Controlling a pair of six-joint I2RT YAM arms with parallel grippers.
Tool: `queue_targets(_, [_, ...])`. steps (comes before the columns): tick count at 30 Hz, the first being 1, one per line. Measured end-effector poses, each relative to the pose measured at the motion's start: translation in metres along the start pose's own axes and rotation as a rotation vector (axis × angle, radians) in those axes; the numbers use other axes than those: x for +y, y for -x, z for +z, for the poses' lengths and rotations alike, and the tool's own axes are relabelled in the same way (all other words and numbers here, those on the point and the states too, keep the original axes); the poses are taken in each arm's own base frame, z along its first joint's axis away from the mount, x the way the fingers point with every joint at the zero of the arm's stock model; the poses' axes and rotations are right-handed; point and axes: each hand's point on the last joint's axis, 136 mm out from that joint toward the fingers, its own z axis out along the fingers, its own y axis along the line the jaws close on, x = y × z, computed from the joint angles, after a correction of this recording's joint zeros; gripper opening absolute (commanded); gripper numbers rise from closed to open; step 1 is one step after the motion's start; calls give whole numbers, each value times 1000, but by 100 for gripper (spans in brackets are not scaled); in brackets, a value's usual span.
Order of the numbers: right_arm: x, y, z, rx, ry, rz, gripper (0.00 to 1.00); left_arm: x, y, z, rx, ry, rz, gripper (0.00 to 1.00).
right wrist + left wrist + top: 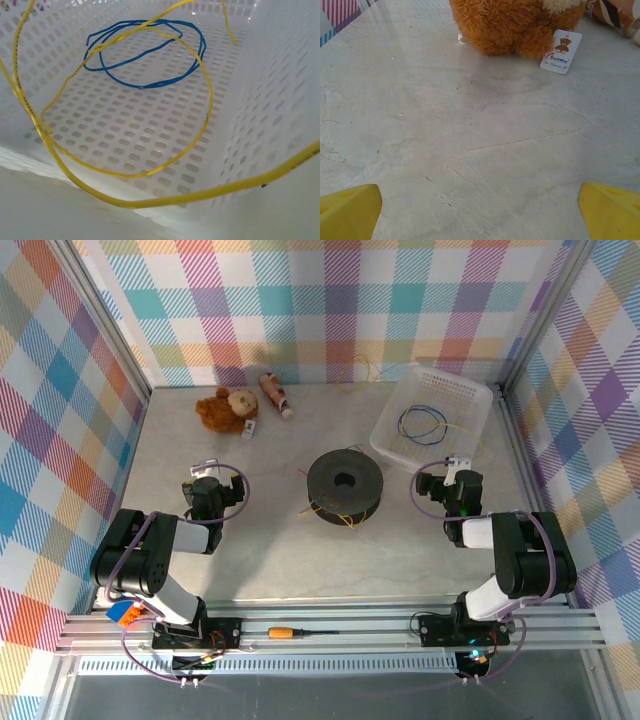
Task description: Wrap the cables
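Far left, the left tool (480, 212) hangs open over bare bench (470, 150), its yellow fingertips (350, 212) spread wide with nothing between them. Just ahead of it sits a bear (515, 22) with a paper tag (561, 51).

Moving to the centre, there is a black spool (345, 485). A few yellow strands (338, 517) seem to trail at its near edge, too fine in the top view to be sure of.

On to the right, the cables (150, 203) lie in loose yellow loops in and over the white basket (280, 100), with a blue wire (150, 82) coiled on its floor. They look feather-light and springy, and they hold their curl rather than going limp. I'd expect them to slip out of a loose pinch and drag neighbouring loops along. The best hold looks like the near strand where it arches clear of the basket's rim.

The right tool (452, 468) sits at the basket's near edge. Its jaws stand wide and grip nothing that I can see.

The cable ends run out of the right wrist view, so which loop belongs to which wire is unclear.
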Motion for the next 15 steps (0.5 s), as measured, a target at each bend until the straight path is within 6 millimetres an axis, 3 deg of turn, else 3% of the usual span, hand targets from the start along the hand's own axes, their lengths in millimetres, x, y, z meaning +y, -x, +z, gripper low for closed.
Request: queue_targets(15, [3,0,0,1,18,-10,99,-1,0,0,1,-6,0,100])
